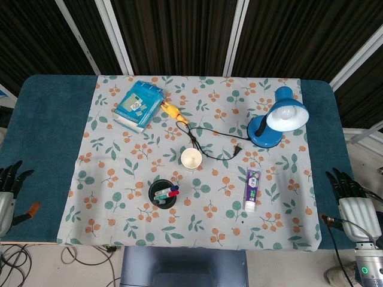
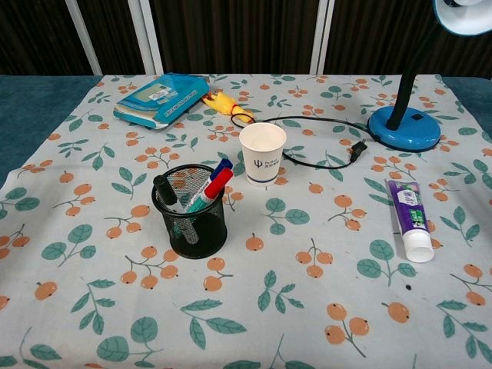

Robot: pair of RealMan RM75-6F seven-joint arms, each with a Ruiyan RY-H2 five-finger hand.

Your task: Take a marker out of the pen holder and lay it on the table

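A black mesh pen holder [image 1: 163, 195] [image 2: 191, 211] stands upright on the floral cloth, near the front middle. Several markers [image 2: 211, 184] lean in it, with red, blue, green and black caps showing. In the head view my left hand [image 1: 7, 190] hangs at the far left edge beside the table, fingers apart, holding nothing. In that same view my right hand [image 1: 349, 198] is at the far right edge, fingers spread and empty. Both hands are far from the holder, and neither shows in the chest view.
A white paper cup [image 2: 262, 152] stands just behind the holder. A toothpaste tube [image 2: 409, 211] lies to the right. A blue desk lamp [image 1: 277, 118] with its black cord [image 2: 323, 124] sits at back right. A blue book [image 1: 138, 104] and a yellow toy [image 1: 173, 110] lie at back left.
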